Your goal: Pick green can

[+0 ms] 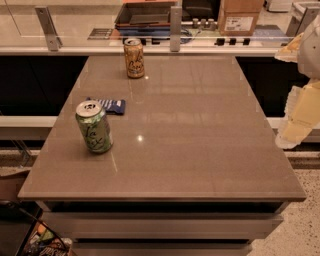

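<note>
The green can stands upright on the left front part of the brown table, with a silver top and dark cursive lettering on its side. My gripper hangs at the right edge of the view, beyond the table's right side and far from the can. It holds nothing that I can see.
An orange-tan can stands at the back of the table. A small blue packet lies just behind the green can. A glass partition with metal posts runs along the back, with a cardboard box and a tray behind it.
</note>
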Robot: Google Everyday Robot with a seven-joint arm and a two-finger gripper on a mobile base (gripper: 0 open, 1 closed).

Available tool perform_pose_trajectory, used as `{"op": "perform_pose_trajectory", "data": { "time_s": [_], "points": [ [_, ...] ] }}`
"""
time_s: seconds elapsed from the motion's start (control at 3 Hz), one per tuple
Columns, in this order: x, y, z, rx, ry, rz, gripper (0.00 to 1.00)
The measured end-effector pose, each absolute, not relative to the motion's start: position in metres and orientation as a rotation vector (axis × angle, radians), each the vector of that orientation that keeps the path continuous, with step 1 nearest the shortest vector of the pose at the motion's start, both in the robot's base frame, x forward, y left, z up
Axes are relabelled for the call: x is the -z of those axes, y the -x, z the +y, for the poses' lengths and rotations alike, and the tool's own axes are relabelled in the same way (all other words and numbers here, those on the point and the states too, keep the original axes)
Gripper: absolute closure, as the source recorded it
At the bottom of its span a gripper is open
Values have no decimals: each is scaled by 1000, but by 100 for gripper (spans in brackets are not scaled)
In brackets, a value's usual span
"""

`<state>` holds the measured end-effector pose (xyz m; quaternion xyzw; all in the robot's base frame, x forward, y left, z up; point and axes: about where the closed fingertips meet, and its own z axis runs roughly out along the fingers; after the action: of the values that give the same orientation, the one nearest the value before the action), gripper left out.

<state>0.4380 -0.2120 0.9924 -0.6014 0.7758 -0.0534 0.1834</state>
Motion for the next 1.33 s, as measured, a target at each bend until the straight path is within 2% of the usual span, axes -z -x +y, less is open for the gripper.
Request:
{"op": "perform_pose_trajectory", "data": {
  "time_s": [0.67, 1.33],
  "points": [
    [-986, -446, -199, 104, 1686, 2133, 0],
    [-959, -472, -143, -110, 1617, 1948, 0]
  ]
}}
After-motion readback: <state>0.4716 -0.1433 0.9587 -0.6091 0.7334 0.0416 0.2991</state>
